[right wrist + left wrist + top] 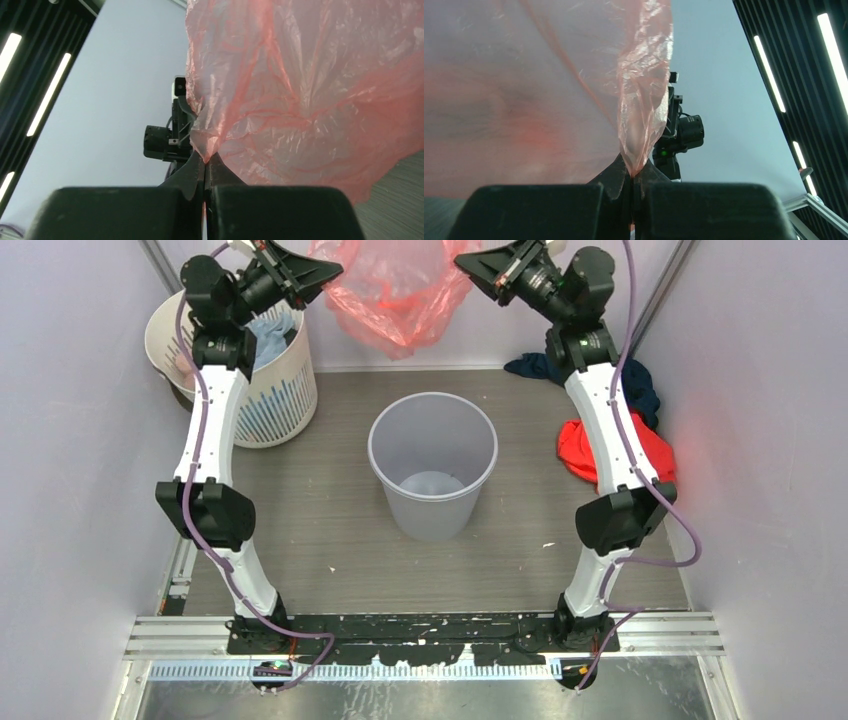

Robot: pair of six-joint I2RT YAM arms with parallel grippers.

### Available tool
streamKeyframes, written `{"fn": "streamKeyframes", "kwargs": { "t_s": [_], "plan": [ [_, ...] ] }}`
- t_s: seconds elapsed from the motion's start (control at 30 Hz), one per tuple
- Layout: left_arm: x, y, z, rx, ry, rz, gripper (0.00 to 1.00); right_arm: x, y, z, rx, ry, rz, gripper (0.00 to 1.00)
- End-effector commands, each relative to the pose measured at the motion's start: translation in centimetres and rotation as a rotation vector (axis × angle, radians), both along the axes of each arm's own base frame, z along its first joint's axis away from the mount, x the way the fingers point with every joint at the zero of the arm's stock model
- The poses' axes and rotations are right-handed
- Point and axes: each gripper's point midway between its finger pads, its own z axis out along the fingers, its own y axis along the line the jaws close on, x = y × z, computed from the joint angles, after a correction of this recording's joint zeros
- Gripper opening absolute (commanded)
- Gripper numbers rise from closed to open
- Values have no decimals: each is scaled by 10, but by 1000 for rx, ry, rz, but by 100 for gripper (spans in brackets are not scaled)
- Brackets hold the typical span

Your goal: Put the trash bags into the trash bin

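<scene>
- I read the left gripper (630, 175) as clamped tight on a gathered edge of the bag (400, 300), with film rising from between its fingertips.
- The right gripper (204, 162) is pinched the same way on the bag's opposite edge, jaws together with film between them.
- The bag hangs between both grippers, held high and sagging below them in a crinkled pouch.
- The bin (395, 495) stands upright below the grippers and nearer the arm bases, mouth open, apart from the bag.
- A basket (270, 400) sits beneath the left gripper.
- A red cloth (575, 450) lies below the right gripper.
</scene>
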Motion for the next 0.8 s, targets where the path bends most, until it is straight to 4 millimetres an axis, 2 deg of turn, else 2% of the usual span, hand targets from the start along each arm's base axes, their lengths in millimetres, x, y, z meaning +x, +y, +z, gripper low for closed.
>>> {"fn": "streamKeyframes", "kwargs": {
  "t_s": [0.0,0.03,0.13,0.2,0.27,0.37,0.43,0.53,0.63,0.7,0.77],
  "plan": [
    [7,1,-14,26,-59,3,0,39,6,-49,-38,34,-21,1],
    [12,1,-22,28,-47,6,0,45,7,-61,-43,53,-22,1],
    [30,0,-53,42,3,12,0,72,14,-115,-59,154,-8,1],
    [39,-2,-74,54,34,12,0,84,19,-141,-47,203,10,1],
    [45,-5,-88,68,48,12,0,90,22,-158,-35,236,30,1],
    [54,-9,-99,69,68,5,0,90,26,-157,-27,242,45,1],
    [53,-12,-93,57,57,-11,0,86,24,-140,-24,221,47,1],
    [43,-16,-63,57,8,-21,0,67,20,-85,-26,131,45,1],
    [15,-19,-12,46,-75,-41,0,35,12,-15,-1,4,39,1],
    [-15,-18,31,4,-149,-63,0,3,4,31,24,-70,36,1],
    [-55,-15,77,-39,-233,-86,0,-32,-5,73,56,-161,31,1]
  ]
}}
